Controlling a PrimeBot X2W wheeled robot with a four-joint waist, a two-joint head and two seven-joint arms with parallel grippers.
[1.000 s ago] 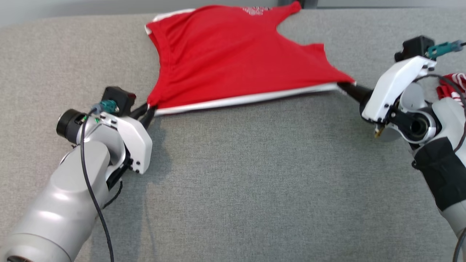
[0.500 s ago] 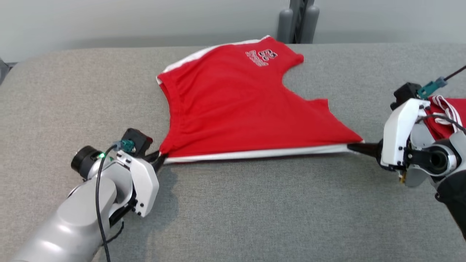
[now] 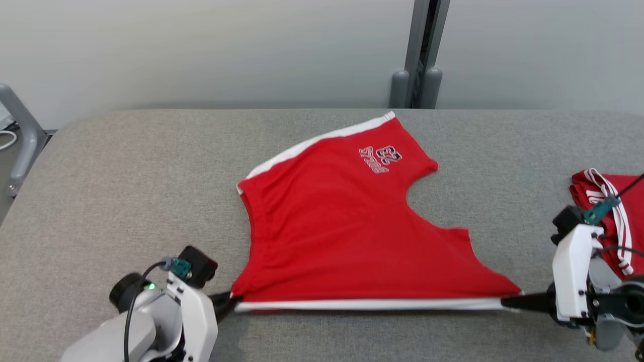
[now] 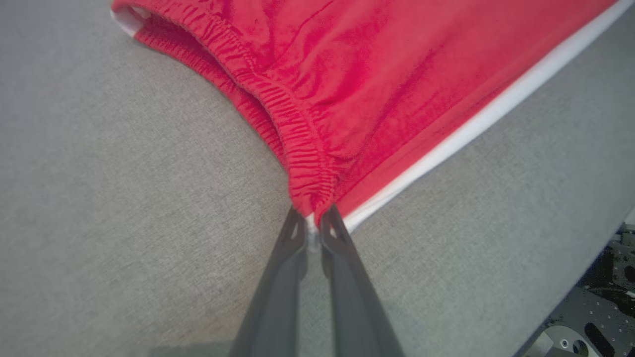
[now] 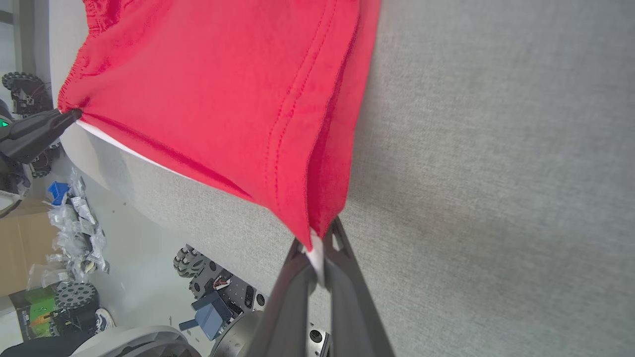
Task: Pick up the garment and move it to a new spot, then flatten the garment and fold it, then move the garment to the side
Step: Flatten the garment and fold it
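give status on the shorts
Left gripper shut on shorts at waistband corner; right gripper shut on hem corner. Near edge taut between them, rest spread on table. Second red garment beside right gripper, not touching shorts.

The garment is soft, matt red knit cloth with a smooth white stripe along one edge and a puckered, ribbed elastic waistband. The counter is covered in coarse grey woven fabric, matt and slightly fuzzy. The left end effector and right end effector have dark, matt fingers that look like plastic, and behind them smooth white shells with a light sheen. The wall is pale, smooth and matt.
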